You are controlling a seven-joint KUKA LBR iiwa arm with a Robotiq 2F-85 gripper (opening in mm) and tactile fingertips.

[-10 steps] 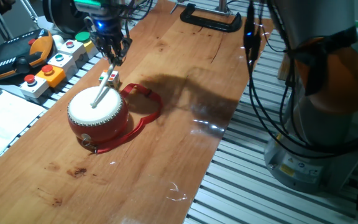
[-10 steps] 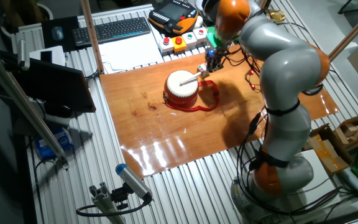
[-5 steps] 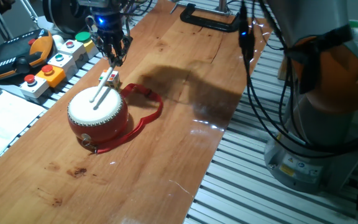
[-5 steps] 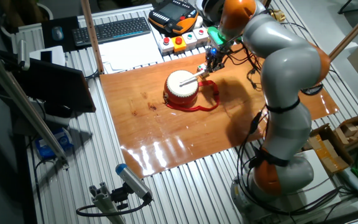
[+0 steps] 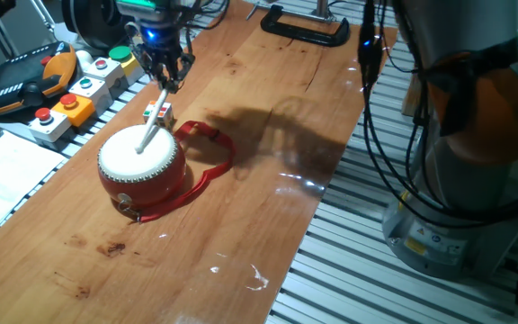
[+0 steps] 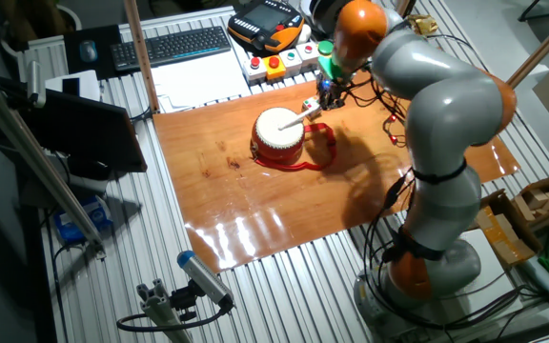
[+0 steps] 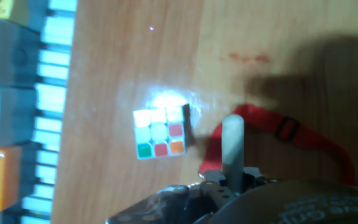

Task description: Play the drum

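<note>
The drum (image 5: 142,164) has a red body and a cream skin and stands on the wooden table (image 5: 268,117), with its red strap (image 5: 212,155) trailing to the right. It also shows in the other fixed view (image 6: 279,134). My gripper (image 5: 166,83) hangs just behind the drum and is shut on a white drumstick (image 5: 151,126). The stick slants down with its tip on the skin. In the hand view the drumstick (image 7: 233,148) points out from the gripper (image 7: 230,179) over the strap (image 7: 291,134); the drum itself is not visible there.
A small multicoloured cube (image 5: 158,112) lies on the table between the drum and the gripper, also in the hand view (image 7: 160,132). A button box (image 5: 75,94) and a teach pendant (image 5: 21,79) lie at the left edge. A black clamp (image 5: 306,30) sits at the far end.
The gripper has hardly moved, and the tip of the stick rests on the skin. The drum and cube have not moved.
</note>
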